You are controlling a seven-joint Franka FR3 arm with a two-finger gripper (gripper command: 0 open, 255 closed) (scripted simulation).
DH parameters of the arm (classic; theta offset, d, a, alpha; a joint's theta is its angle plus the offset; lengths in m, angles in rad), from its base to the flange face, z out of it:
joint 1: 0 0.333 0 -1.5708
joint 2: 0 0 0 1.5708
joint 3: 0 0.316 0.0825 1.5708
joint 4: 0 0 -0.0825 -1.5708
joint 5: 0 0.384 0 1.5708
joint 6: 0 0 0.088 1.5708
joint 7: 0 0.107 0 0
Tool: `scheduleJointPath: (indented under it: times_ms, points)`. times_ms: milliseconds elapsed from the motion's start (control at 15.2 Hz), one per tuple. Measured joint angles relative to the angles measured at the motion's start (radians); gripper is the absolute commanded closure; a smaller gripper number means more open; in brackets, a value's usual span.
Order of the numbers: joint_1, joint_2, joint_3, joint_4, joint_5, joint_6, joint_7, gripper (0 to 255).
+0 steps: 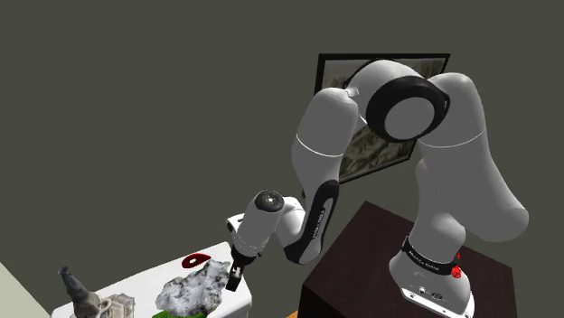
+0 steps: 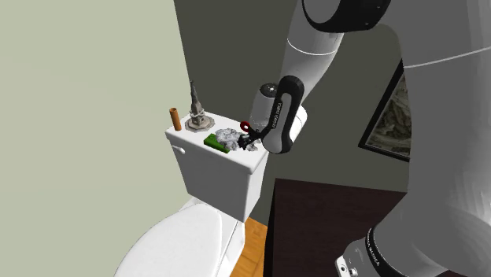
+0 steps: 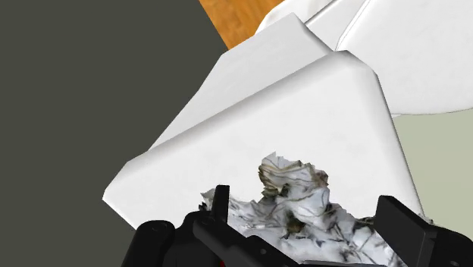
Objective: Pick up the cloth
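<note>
The cloth (image 1: 192, 289) is a crumpled grey-white heap with dark flecks. It lies on the white toilet tank lid (image 1: 230, 307), partly over a green object (image 2: 214, 142). In the second exterior view the cloth (image 2: 229, 138) sits at the lid's end nearest the arm. My black gripper (image 1: 235, 274) reaches down at the cloth's edge on the arm's side. In the wrist view the gripper (image 3: 307, 199) is open, its fingers standing apart on either side of the cloth (image 3: 299, 201), above the tank lid (image 3: 303, 114).
A red ring-shaped thing (image 2: 245, 126) lies by the gripper. A grey figurine (image 2: 197, 106) and a brown cylinder (image 2: 176, 118) stand at the lid's far end. The toilet bowl (image 2: 173, 244) is below. The dark stand (image 1: 361, 262) is under the arm's base and a framed picture (image 1: 380, 149) is behind.
</note>
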Motion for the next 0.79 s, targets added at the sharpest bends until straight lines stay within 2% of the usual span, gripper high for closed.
scheduleJointPath:
  times_ms: [462, 528, 792]
  points:
    - [0.051, 0.120, -0.043, 0.051, 0.024, 0.074, 0.011, 0]
    - [0.052, 0.124, -0.044, 0.054, 0.025, 0.076, 0.011, 255]
    - [0.052, 0.129, -0.044, 0.058, 0.026, 0.078, 0.011, 255]
